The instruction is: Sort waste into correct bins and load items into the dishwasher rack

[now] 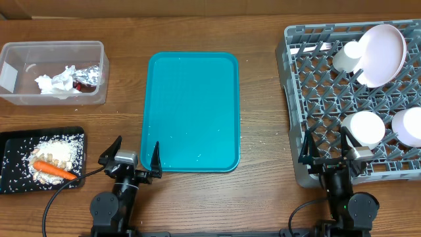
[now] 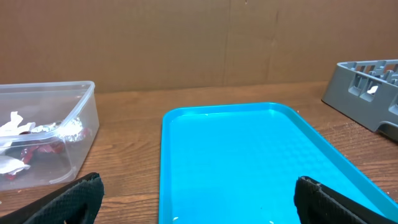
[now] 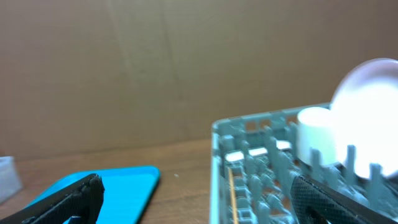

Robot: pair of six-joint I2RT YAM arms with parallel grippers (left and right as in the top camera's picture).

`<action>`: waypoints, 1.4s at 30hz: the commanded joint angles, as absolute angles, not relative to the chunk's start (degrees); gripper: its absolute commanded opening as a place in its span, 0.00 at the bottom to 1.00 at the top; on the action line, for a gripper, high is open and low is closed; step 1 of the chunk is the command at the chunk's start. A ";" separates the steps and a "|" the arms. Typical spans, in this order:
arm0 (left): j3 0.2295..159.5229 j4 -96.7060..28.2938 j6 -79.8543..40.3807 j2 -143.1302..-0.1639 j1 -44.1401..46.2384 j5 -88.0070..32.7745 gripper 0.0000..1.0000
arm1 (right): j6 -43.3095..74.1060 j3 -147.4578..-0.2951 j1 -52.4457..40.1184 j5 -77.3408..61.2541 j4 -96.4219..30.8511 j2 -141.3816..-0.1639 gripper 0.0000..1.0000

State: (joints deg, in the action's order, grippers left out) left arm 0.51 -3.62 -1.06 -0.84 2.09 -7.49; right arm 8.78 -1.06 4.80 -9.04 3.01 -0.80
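Left gripper (image 1: 138, 146) stands at the near table edge with fingers spread wide and nothing between them. It sits between the black tray (image 1: 9, 179) on its left and the near left corner of the teal tray (image 1: 194, 112), its right finger just beside that corner. The carrot (image 1: 54, 170) lies on the black tray on a heap of rice and pasta (image 1: 58, 151), near the left finger but apart from it. The tub (image 1: 52, 45) stands farther off on the left, well apart, holding napkins (image 1: 56, 82) and the foil wrapper (image 1: 91, 75). Right gripper (image 1: 325, 139) is likewise spread wide and holds nothing, placed at the near wall of the rack (image 1: 316, 72). One bowl (image 1: 365, 126) lies in the rack just beyond its right finger, the second bowl (image 1: 411, 125) beside that at the rack's right edge. The plate (image 1: 381, 54) leans tilted in the far right corner with the cup (image 1: 346, 56) touching its left side, and the fork (image 1: 321, 46) lies near the far wall. Only the overhead view shows the black tray and the bowls. The left wrist view shows the tub's clear wall from the side and the teal tray bare between the fingers. The right wrist view, blurred, shows chopsticks (image 3: 231, 186) lying in the rack's left row
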 commanded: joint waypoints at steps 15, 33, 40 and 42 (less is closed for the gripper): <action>0.27 -3.75 0.03 -0.25 1.43 -7.07 1.00 | 8.95 -0.45 4.95 -1.72 -4.67 -0.14 1.00; 0.27 -3.75 0.03 -0.25 1.43 -7.07 1.00 | 8.95 -0.45 4.95 -1.72 -4.67 -0.16 1.00; 0.27 -3.75 0.03 -0.23 1.43 -7.07 1.00 | 8.95 -0.45 4.95 -1.72 -4.67 -0.16 1.00; 0.27 -3.73 0.03 -0.21 1.43 -7.07 1.00 | 8.95 -0.45 4.95 -1.72 -4.67 -0.16 1.00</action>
